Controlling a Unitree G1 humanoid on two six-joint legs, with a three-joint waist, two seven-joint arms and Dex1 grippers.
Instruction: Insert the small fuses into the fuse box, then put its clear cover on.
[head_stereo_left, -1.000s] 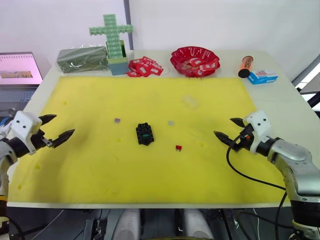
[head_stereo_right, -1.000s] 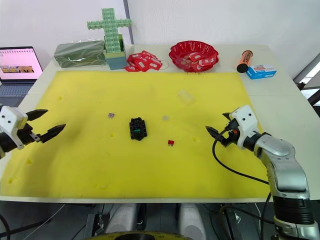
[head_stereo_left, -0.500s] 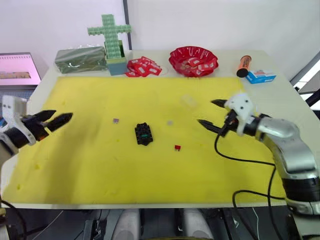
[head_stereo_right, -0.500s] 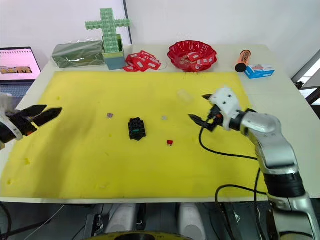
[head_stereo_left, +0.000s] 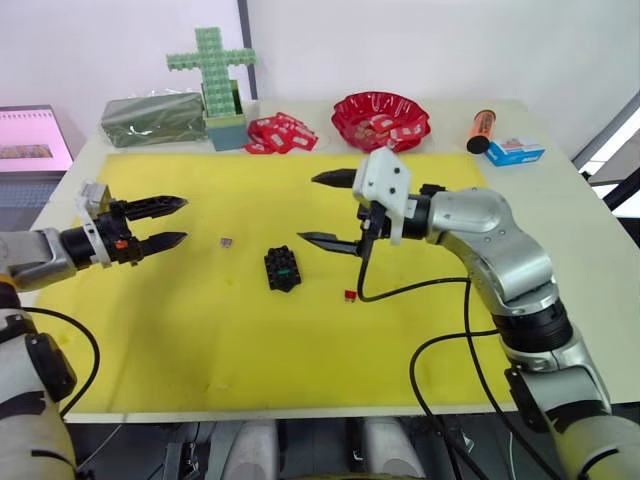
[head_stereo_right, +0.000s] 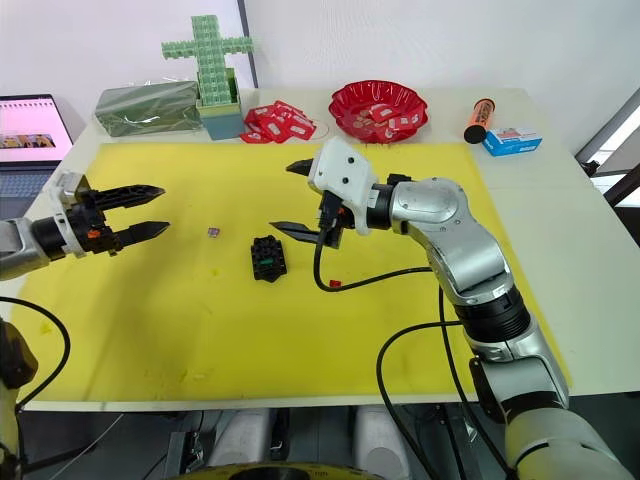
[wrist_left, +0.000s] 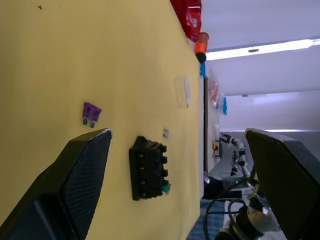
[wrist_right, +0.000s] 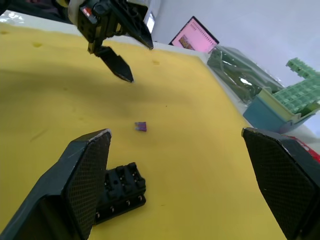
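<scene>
The black fuse box (head_stereo_left: 282, 268) lies mid-mat on the yellow foam mat (head_stereo_left: 200, 330), with a green fuse (wrist_left: 165, 187) seated at one end. A purple fuse (head_stereo_left: 227, 241) lies to its left, a red fuse (head_stereo_left: 350, 295) to its right front, and a pale grey fuse (wrist_left: 166, 133) just beyond it. The clear cover (wrist_left: 182, 91) lies flat farther back on the mat. My right gripper (head_stereo_left: 322, 210) hovers open and empty just right of and above the fuse box. My left gripper (head_stereo_left: 183, 219) is open and empty, left of the purple fuse.
Along the back edge stand a green wrapped packet (head_stereo_left: 150, 118), a green block cross (head_stereo_left: 215, 70), red-white packets (head_stereo_left: 275, 135), a red bowl (head_stereo_left: 380, 110), an orange marker (head_stereo_left: 480, 130) and a blue box (head_stereo_left: 518, 152). A laptop (head_stereo_left: 35, 140) sits far left.
My right gripper has swung left and up across the mat to just beside the fuse box. My left gripper has moved right toward the purple fuse. Both stay open.
</scene>
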